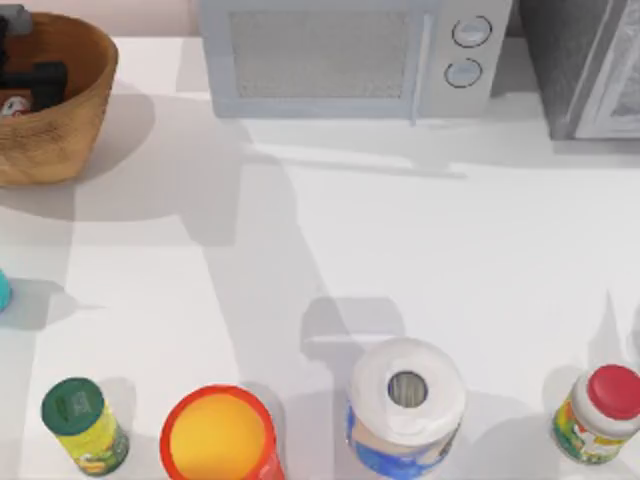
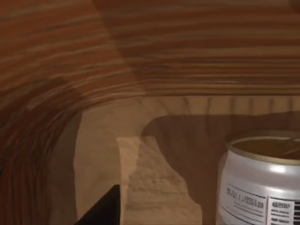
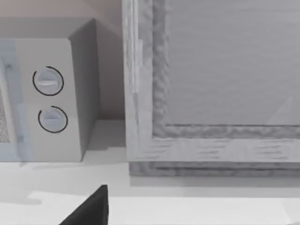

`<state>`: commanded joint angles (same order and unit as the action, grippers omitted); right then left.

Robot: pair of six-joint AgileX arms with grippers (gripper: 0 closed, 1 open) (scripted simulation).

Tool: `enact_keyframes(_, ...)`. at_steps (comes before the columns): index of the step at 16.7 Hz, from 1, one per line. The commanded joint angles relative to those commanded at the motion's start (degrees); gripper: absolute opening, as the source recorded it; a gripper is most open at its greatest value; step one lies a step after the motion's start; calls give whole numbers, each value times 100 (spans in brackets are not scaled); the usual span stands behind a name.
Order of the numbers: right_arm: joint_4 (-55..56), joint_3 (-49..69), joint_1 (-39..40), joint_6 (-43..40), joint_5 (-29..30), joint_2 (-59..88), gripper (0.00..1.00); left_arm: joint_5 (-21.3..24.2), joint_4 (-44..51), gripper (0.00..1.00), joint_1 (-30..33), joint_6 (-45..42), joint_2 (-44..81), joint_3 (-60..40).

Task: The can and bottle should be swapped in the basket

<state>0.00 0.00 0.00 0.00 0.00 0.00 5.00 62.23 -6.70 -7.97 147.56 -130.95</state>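
Top view: the basket [image 1: 60,130] sits at the upper left of the frame on the white surface [image 1: 330,250]. The left end effector [image 1: 30,85] reaches down inside it as a dark shape, and I cannot tell whether its fingers are released or clenched. A bit of the can [image 1: 12,104], red and white, peeks out just beside that dark shape, inside the basket. The bottle [image 1: 3,291] shows as a teal sliver at the left edge of the frame, on the surface, well apart from the basket.

Along the lower edge stand a green-lidded jar [image 1: 84,425], an orange cup [image 1: 218,437], a paper roll [image 1: 406,405] and a red-capped bottle [image 1: 599,413]. A microwave [image 1: 350,55] stands at the upper middle.

In the left wrist view the can stands upright on the basket floor, gold top visible, with the ribbed wall behind it and one dark fingertip [image 2: 105,211] at the lower edge.

The right wrist view faces the microwave's dials and a grey cabinet [image 3: 215,93]; the right end effector's state cannot be told.
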Motion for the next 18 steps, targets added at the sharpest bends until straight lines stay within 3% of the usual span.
enact_keyframes(10, 0, 0, 0, 0, 0, 0, 100, 0, 0, 2, 0, 0, 0, 0)
enact_keyframes(18, 0, 0, 0, 0, 0, 0, 100, 0, 0, 0, 0, 0, 0, 0)
